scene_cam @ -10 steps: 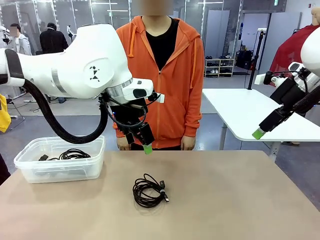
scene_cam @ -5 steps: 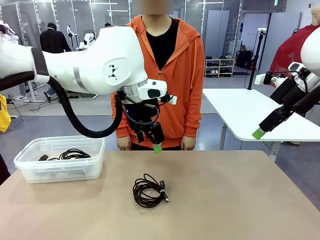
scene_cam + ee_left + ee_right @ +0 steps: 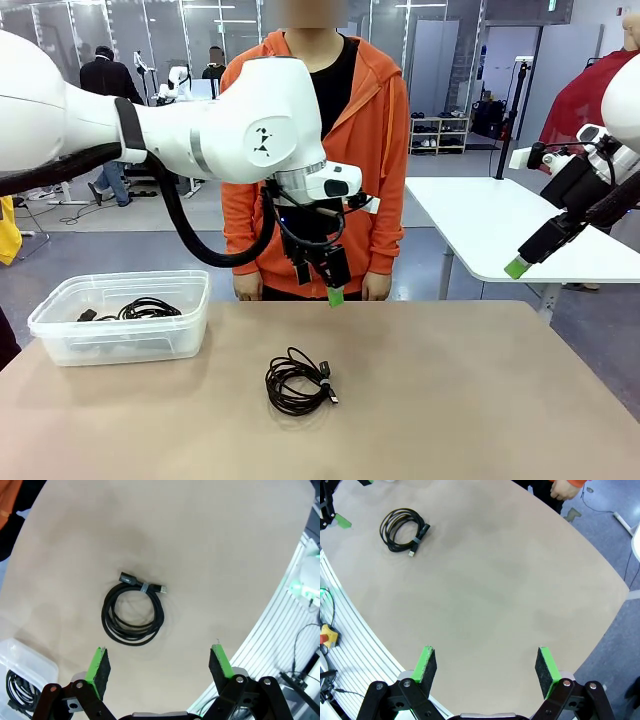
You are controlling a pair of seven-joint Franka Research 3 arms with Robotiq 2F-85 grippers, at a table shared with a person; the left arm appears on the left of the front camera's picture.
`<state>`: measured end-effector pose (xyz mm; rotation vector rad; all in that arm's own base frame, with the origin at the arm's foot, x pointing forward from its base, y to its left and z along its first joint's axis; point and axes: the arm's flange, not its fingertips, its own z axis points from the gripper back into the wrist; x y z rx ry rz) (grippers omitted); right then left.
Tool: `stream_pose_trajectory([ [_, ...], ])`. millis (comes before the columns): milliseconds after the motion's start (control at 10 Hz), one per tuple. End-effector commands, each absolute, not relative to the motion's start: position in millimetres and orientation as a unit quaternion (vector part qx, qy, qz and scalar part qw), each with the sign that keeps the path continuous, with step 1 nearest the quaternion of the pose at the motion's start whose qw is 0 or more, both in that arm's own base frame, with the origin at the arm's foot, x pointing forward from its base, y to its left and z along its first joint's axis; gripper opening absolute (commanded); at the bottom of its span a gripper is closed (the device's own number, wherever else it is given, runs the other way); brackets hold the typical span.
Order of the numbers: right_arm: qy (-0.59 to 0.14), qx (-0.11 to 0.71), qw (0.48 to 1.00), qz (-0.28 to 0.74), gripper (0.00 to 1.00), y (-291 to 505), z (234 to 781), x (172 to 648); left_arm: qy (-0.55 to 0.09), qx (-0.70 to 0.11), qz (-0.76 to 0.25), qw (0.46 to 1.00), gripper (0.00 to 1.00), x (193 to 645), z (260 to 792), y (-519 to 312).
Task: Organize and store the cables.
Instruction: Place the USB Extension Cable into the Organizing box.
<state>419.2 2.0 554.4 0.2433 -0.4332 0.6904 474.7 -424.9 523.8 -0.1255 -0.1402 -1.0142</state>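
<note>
Step in hand: pick-up approach. Left gripper empty, jaws spread, hovers above coiled cable lying mid-table. Plastic bin at table's left already holds cables. Right gripper spread, empty, parked high. Next: lower left gripper, pinch coil, carry to bin.

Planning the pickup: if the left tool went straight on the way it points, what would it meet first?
Probably the coiled cable lying on the table: it sits just ahead of the open left tool in the wrist view, slightly off centre, with nothing in between. Depth is unclear.
</note>
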Motion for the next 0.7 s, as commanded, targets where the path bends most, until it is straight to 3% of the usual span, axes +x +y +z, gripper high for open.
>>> stream_pose_trajectory([
  [0,-0.211,0.121,0.913,0.326,1.0,2,555,419,-0.052,-0.041,-0.491,0.869,1.0,482,524,-438],
  [600,-0.211,0.121,0.913,0.326,1.0,2,555,419,-0.035,-0.067,-0.457,0.886,1.0,491,478,-448],
])
